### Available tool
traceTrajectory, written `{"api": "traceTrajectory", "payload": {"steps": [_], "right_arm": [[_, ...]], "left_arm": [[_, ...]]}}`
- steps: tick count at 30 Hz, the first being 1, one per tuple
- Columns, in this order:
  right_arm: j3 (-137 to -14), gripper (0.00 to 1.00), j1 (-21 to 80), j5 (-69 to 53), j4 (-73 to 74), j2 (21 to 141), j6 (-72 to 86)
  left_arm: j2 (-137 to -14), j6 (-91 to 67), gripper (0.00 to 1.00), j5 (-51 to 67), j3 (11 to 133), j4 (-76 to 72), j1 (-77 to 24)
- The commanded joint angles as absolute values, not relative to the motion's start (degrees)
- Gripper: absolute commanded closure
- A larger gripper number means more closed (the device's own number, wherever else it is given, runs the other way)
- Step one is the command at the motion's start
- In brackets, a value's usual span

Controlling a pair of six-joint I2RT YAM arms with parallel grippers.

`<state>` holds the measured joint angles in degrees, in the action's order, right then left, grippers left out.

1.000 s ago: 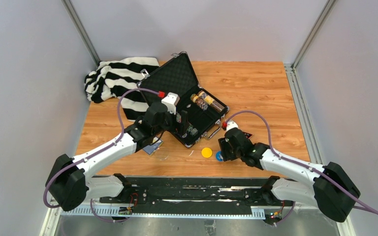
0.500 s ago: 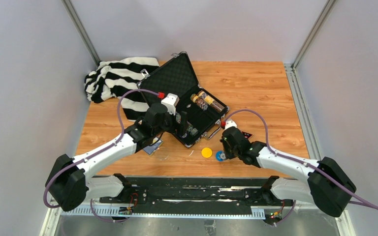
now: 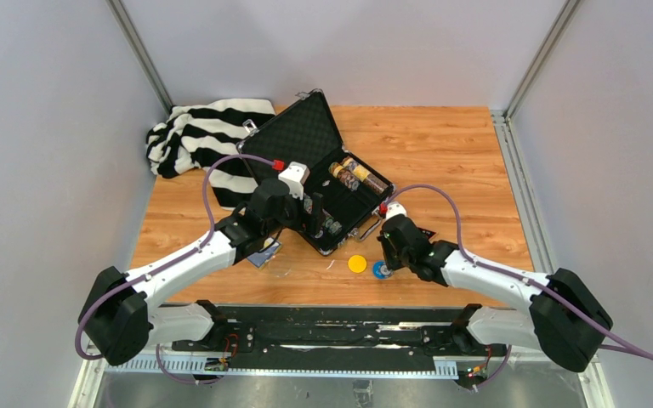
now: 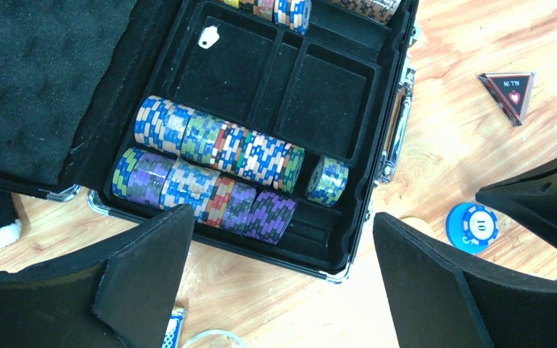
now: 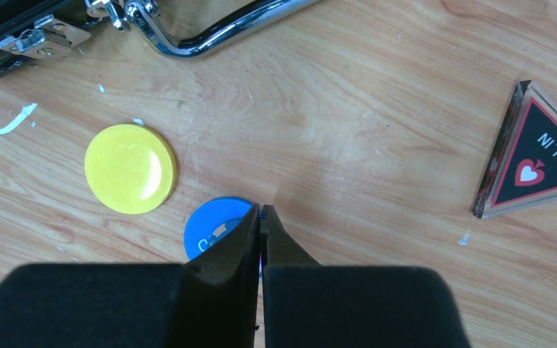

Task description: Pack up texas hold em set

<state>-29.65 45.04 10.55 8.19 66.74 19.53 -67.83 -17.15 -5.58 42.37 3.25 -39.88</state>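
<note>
The black case lies open mid-table, its foam tray holding two rows of multicoloured chips. My left gripper hangs open over the case's near edge, holding nothing. A blue disc lies flat on the wood beside a yellow disc. My right gripper is shut, its tips over the blue disc's right edge. The dark "ALL IN" triangle sits to the right. A blue card box and a clear disc peek out below the left finger.
A black-and-white striped cloth is bunched at the back left, touching the case lid. The case's chrome handle sticks out toward the discs. More chips fill the tray's far end. Grey walls enclose the table.
My right gripper has gone from partly open to shut and shifted slightly left, toward the case, above the blue disc. The left arm has not moved.
</note>
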Motion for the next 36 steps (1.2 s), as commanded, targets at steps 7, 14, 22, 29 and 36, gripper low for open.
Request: {"api": "traceTrajectory", "payload": {"steps": [7, 14, 22, 29, 36], "right_arm": [[-31.08, 0.99, 46.28, 10.13, 5.63, 70.18, 19.27], [-30.44, 0.99, 46.38, 9.82, 6.46, 68.73, 19.12], [-29.8, 0.99, 46.36, 9.29, 5.98, 69.91, 19.44], [-28.86, 0.99, 46.35, 8.31, 5.65, 69.83, 19.58], [-27.72, 0.99, 46.51, 8.3, 5.89, 69.09, 19.95]], "left_arm": [[-66.85, -16.17, 0.02, -5.22, 42.19, 2.94, -39.69], [-67.36, -16.49, 0.02, -4.37, 42.07, 2.56, -39.72], [-67.79, -16.52, 0.02, -3.52, 42.38, 2.66, -39.7], [-67.24, -16.63, 0.02, -3.47, 42.06, 2.78, -39.72], [-66.65, -16.98, 0.02, -3.27, 41.8, 2.17, -39.71]]}}
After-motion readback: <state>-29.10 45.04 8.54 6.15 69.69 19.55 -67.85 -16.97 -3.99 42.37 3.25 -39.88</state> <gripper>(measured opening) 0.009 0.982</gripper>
